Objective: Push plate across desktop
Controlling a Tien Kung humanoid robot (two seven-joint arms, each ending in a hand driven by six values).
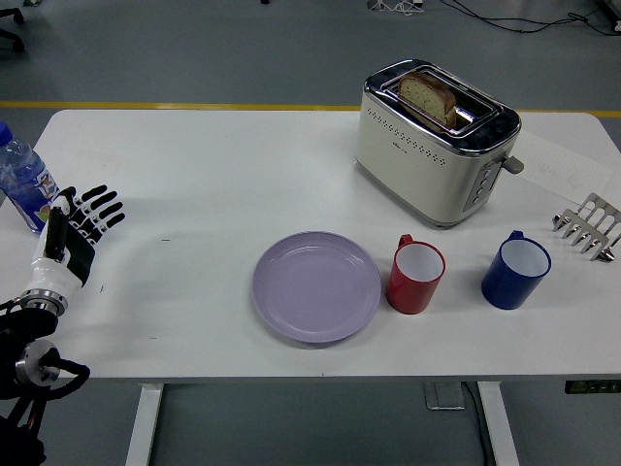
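At the far left of the frame, a water bottle (21,189) stands at the table's (194,165) left edge. Just below and right of it, the left hand (76,233) hovers over the table's left margin, fingers spread and pointing toward the upper right, holding nothing. Its black arm comes in from the lower left corner. The right hand is not in view.

The plate (317,286), lavender and round, lies flat in the lower middle of the frame, close to the table's near edge. It sits well apart from the left hand, to the right and slightly lower in the picture, with bare table between them. Being round, it has no long axis to line up with, so any push turns only on which side of the rim the hand meets. The left hand is the only one on hand, and from where it hangs the plate's left rim is the nearest point; a push from there would likely send the plate rightward.

That direction matters: a red mug (417,277) stands just beside the plate's right rim, nearly touching. Further right is a blue mug (515,271). Above them, in the upper right, a toaster (435,141) holds a slice of bread (428,97), and a small metal rack (588,227) sits at the far right edge.
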